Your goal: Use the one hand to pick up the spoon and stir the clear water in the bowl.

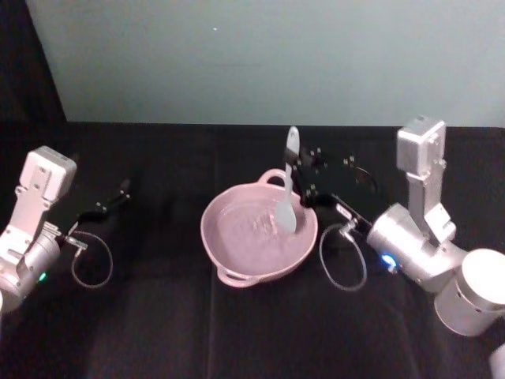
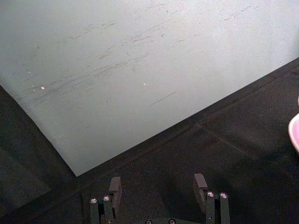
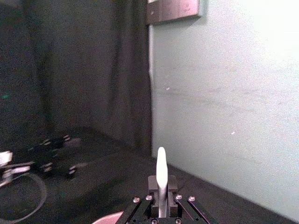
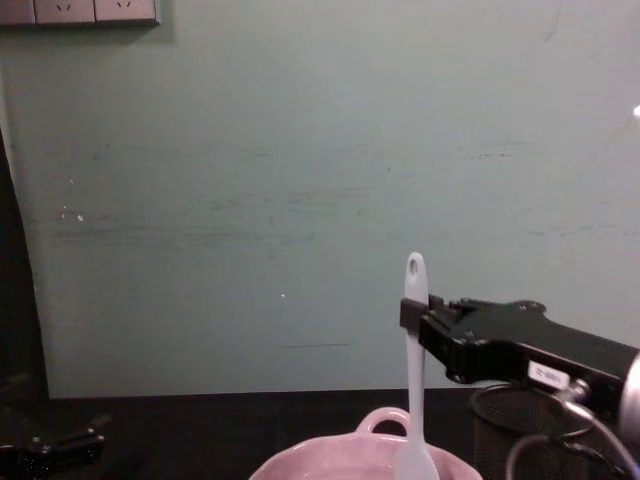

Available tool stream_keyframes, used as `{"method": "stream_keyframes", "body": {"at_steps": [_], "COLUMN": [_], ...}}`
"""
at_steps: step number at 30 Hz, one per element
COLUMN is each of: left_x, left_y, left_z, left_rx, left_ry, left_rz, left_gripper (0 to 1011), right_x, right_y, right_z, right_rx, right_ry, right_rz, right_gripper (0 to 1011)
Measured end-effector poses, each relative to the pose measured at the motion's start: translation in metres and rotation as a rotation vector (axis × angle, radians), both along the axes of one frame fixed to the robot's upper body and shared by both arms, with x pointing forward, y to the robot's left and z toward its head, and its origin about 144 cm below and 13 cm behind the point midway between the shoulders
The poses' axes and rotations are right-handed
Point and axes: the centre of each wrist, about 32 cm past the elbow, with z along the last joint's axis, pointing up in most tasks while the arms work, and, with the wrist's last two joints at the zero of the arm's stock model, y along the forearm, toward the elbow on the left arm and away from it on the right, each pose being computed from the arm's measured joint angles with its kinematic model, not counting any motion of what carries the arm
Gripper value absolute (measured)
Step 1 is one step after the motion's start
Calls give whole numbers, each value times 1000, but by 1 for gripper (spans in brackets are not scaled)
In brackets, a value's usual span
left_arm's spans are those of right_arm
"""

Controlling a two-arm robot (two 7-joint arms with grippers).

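The pale pink bowl [image 1: 211, 241] sits mid-table with rippled clear water in it. The white spoon [image 1: 289, 185] stands nearly upright, its pale head down in the water near the bowl's right side. My right gripper [image 1: 303, 180] is shut on the spoon's handle, just past the bowl's far right rim. From the chest, the spoon [image 4: 413, 370] rises out of the bowl [image 4: 300, 465] with the right gripper [image 4: 422, 318] clamped below the handle's hole. In the right wrist view the handle [image 3: 161, 169] sticks up between the closed jaws. My left gripper [image 2: 158, 189] is open, parked at the left [image 1: 118, 193].
A black wire-mesh cup [image 4: 525, 430] stands behind my right gripper, right of the bowl. Loose cable loops hang by each wrist, one at the left [image 1: 92, 260] and one at the right [image 1: 343, 260]. A pale green wall [image 1: 260, 55] closes off the table's far edge.
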Motion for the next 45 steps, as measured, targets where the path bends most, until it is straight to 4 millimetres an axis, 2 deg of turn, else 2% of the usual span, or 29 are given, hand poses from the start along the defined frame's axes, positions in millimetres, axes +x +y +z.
{"method": "stream_keyframes", "body": {"at_steps": [7, 14, 21, 27, 37, 45], "left_x": [0, 0, 0, 0, 0, 0], "left_y": [0, 0, 0, 0, 0, 0], "left_z": [0, 0, 0, 0, 0, 0], "left_rx": [0, 0, 0, 0, 0, 0], "left_ry": [0, 0, 0, 0, 0, 0], "left_rz": [0, 0, 0, 0, 0, 0], "left_gripper": [1011, 1011, 1011, 1011, 1011, 1011], "right_x": [-27, -34, -18, 1, 20, 5], "right_y": [0, 15, 40, 47, 33, 9], "right_z": [4, 5, 0, -5, -7, -6], "right_rx": [12, 39, 51, 33, -19, -60], "right_ry": [73, 98, 64, 4, -67, -51], "right_rz": [92, 155, 165, 92, -48, -60], "right_gripper": [110, 110, 110, 110, 110, 110]}}
